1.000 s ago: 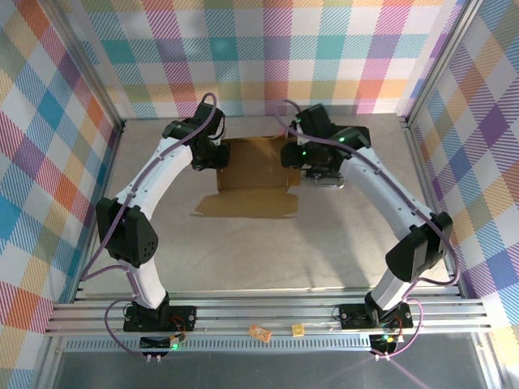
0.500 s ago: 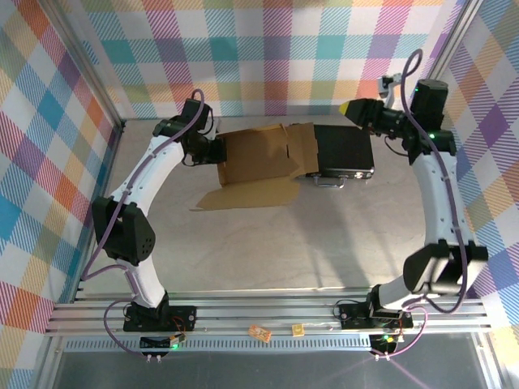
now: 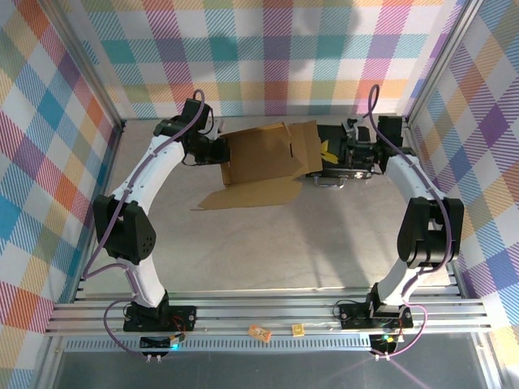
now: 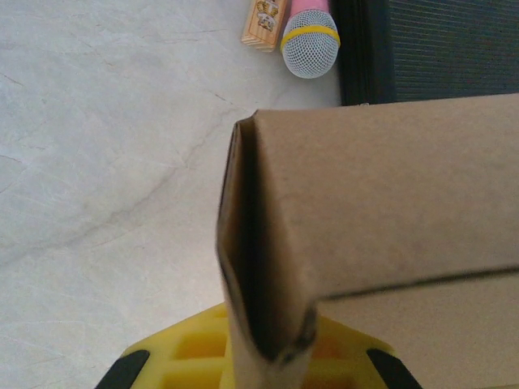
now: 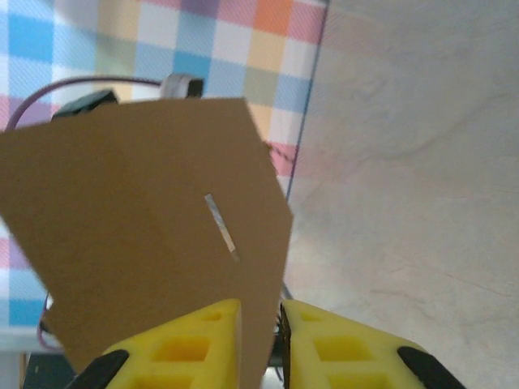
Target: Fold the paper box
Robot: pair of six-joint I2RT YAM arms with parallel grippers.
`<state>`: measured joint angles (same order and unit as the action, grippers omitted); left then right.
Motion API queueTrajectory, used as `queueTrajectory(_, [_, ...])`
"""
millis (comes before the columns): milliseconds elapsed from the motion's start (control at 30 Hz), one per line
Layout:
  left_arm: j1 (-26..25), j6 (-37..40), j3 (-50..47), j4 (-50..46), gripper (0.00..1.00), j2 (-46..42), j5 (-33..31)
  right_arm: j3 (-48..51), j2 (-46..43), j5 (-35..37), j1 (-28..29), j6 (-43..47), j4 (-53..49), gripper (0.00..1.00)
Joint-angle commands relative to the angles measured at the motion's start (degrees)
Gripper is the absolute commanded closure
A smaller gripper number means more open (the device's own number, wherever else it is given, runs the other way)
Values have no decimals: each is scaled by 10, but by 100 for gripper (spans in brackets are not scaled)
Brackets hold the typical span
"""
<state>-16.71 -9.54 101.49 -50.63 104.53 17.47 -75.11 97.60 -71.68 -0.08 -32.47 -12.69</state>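
As I watch the overhead feed, I count one paper box, a brown sheet partly raised, lying just left of the one black case, with its nearest flap at the case's edge. Two arms work it. The left gripper, on the box side farthest from the case, is clamped tight on a folded cardboard edge. The right gripper, over the case, has one flap with a single slit standing between its two yellow fingers. The gap is narrow, and I cannot tell whether they pinch it. Just beside the case on the table lie one pink toy microphone and, one step further from the case, one small wooden block.
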Motion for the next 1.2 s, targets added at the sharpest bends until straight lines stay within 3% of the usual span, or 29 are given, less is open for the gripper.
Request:
queueTrajectory(0, [9, 1, -2, 6, 100, 1, 15, -12, -21, -49, 14, 12, 25, 78])
queueTrajectory(633, [9, 2, 2, -3, 100, 9, 17, -4, -77, -55, 50, 2, 28, 74])
queueTrajectory(1167, [8, -9, 13, -5, 100, 24, 31, -26, -63, -36, 104, -4, 28, 69])
